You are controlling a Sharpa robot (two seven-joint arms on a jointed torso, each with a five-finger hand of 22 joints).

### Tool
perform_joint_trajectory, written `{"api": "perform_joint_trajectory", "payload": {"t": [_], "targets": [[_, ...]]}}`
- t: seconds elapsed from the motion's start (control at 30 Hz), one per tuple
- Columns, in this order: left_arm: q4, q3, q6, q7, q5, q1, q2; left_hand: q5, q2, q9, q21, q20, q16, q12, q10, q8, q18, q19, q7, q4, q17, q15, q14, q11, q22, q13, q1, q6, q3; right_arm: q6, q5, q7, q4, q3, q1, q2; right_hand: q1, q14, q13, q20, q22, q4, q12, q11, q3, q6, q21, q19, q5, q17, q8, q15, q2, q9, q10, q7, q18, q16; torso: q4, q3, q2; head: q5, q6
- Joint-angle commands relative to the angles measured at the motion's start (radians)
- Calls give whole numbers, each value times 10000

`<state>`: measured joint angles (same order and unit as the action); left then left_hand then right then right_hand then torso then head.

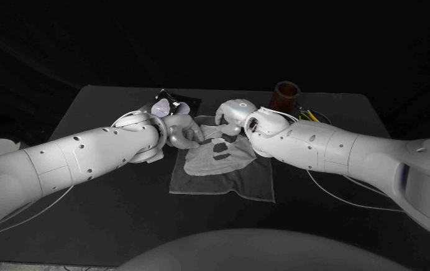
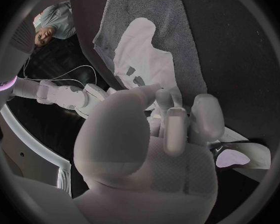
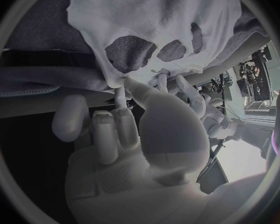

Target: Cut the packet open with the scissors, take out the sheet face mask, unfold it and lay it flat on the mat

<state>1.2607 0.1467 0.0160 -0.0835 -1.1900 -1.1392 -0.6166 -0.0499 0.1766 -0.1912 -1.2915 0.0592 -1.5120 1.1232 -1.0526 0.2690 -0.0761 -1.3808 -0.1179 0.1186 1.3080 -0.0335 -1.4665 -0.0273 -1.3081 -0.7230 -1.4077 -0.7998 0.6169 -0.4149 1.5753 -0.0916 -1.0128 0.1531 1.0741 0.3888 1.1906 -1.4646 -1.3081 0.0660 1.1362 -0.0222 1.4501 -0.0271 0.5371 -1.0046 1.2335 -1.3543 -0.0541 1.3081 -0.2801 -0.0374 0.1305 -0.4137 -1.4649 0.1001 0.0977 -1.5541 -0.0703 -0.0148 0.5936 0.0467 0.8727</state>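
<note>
Now, sheet face mask [image 1: 206,162]: white, unfolded, eye and mouth holes showing, slightly wrinkled, lying on the grey mat [image 1: 242,187].
Left hand [image 1: 182,128]: pinches its far edge.
Right hand [image 1: 235,114]: pinches the same edge.

A grey cloth mat [image 1: 192,187] lies at the middle of the black table [image 1: 134,215], and the white sheet face mask [image 1: 219,157] is spread on it, its far end at the mat's far edge between the silver left hand [image 1: 182,129] and the silver right hand [image 1: 235,114], each pinching it from its own side. Behind the left hand, toward the table's far edge, lies a flat black packet [image 1: 170,97]. Near the far right corner stands a brown round cup [image 1: 287,96], with yellow-handled scissors [image 1: 309,115] just right of it (mostly hidden by the right arm).
</note>
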Motion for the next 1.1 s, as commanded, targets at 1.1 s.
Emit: {"api": "perform_joint_trajectory", "payload": {"t": [1.1], "targets": [[43, 73, -754, -292, -127, 85, -38, 15, 15, -10, -41, 40, 6, 94, -73, -4, -30, 31, -88, -37, 1212, -7, -392, -2, -225, -45, 115, 19, 8, -1080, -561, -6, 182, -14, -11, 56, 217, -1062, -1848, -232, 393, 69, 342, 355, 900, -724, 244, -208, 57, 2626, -495, -312, -1042, -403, -723, -312, -110, -167, 0, 10, 7, 16, -1]]}}
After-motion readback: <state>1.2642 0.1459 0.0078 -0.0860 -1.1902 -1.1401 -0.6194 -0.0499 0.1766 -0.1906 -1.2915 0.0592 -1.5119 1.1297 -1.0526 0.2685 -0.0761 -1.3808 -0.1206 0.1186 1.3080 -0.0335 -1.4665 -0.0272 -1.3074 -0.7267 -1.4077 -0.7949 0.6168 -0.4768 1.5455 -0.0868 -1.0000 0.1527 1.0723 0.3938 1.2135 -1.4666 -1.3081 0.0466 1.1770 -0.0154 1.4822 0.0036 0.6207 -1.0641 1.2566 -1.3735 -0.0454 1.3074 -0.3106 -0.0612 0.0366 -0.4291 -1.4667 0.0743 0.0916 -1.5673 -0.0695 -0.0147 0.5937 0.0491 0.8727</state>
